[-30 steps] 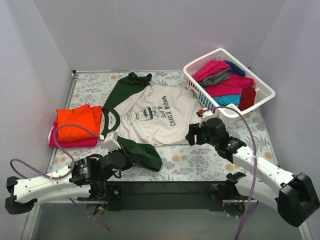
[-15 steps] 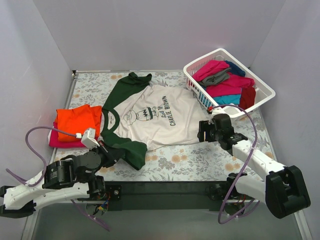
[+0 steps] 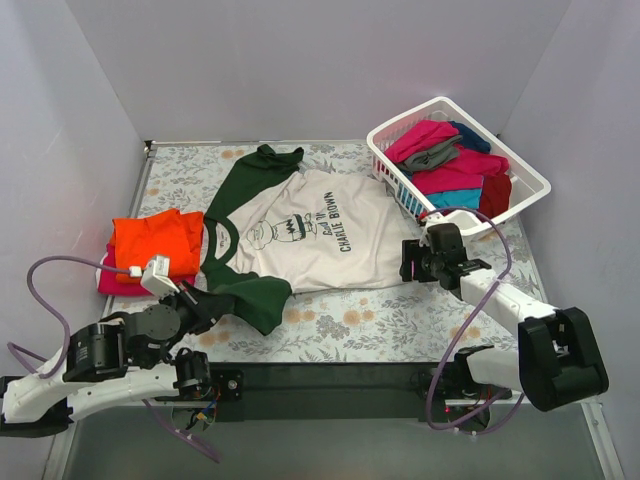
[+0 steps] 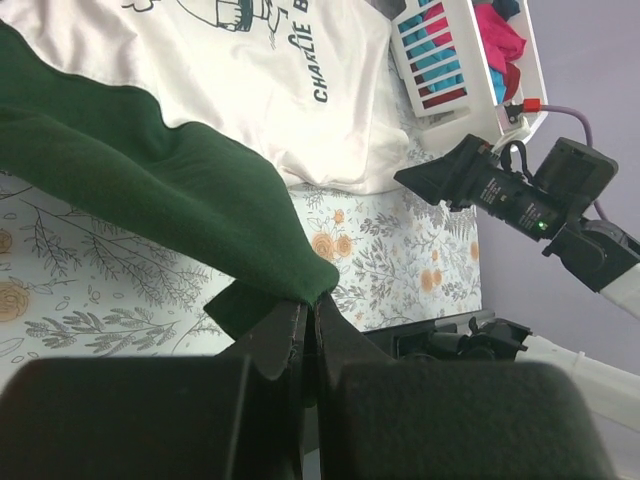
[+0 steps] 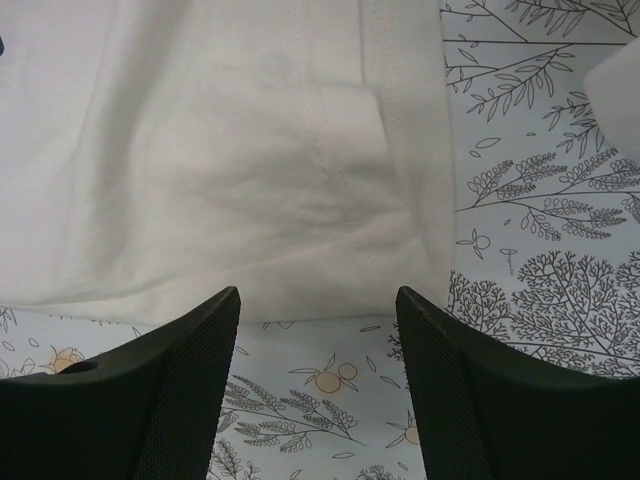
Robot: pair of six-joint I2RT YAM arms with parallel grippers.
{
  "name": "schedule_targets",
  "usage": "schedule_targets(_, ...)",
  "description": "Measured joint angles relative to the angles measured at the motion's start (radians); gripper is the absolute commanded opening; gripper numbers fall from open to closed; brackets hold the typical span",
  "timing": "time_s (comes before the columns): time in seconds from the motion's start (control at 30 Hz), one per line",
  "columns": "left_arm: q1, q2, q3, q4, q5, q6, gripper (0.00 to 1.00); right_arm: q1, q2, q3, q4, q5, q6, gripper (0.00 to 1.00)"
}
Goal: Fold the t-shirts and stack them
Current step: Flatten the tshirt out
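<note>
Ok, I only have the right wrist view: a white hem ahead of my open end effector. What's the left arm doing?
Observer: The left end effector is shut on the dark green sleeve nearest the arms.
Operator: Which way does the shirt lie?
Observer: The cream-white shirt lies print-up, with its collar toward the left side of the table.
Operator: Anything folded yet?
Observer: An orange shirt sits on a magenta shirt at the left.

- Bare worktop (image 3: pixel 400 320) runs along 6 o'clock between the arms, and again at 11 o'clock.
- The basket (image 3: pixel 384 160) blocks 2 o'clock.
- The folded orange-and-magenta stack (image 3: pixel 150 245) blocks 9 o'clock.
- The cream shirt (image 3: pixel 310 235) covers the middle.
</note>
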Motion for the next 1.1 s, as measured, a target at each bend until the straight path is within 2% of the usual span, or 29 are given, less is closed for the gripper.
schedule_targets(0.7, 0.000, -0.017, 0.045, -0.073, -0.009, -0.007, 0.00, -0.011, 0.219, 0.158, 0.059, 0.027, -0.020, 0.55)
schedule_targets(0.8, 0.000, -0.008, 0.046, -0.074, -0.009, -0.007, 0.00, -0.019, 0.249, 0.171, 0.066, 0.029, -0.023, 0.46)
schedule_targets(0.9, 0.000, -0.002, 0.049, -0.079, -0.009, -0.008, 0.00, -0.019, 0.273, 0.178, 0.080, 0.027, -0.025, 0.31)
schedule_targets(0.93, 0.000, -0.002, 0.053, -0.084, -0.009, -0.007, 0.00, -0.019, 0.277, 0.178, 0.082, 0.025, -0.026, 0.21)
schedule_targets(1.03, 0.000, -0.005, 0.071, -0.094, -0.009, -0.008, 0.00, -0.019, 0.278, 0.180, 0.083, 0.015, -0.032, 0.03)
schedule_targets(1.1, 0.000, -0.010, 0.078, -0.095, -0.010, -0.008, 0.00, -0.019, 0.279, 0.185, 0.083, 0.011, -0.034, 0.01)
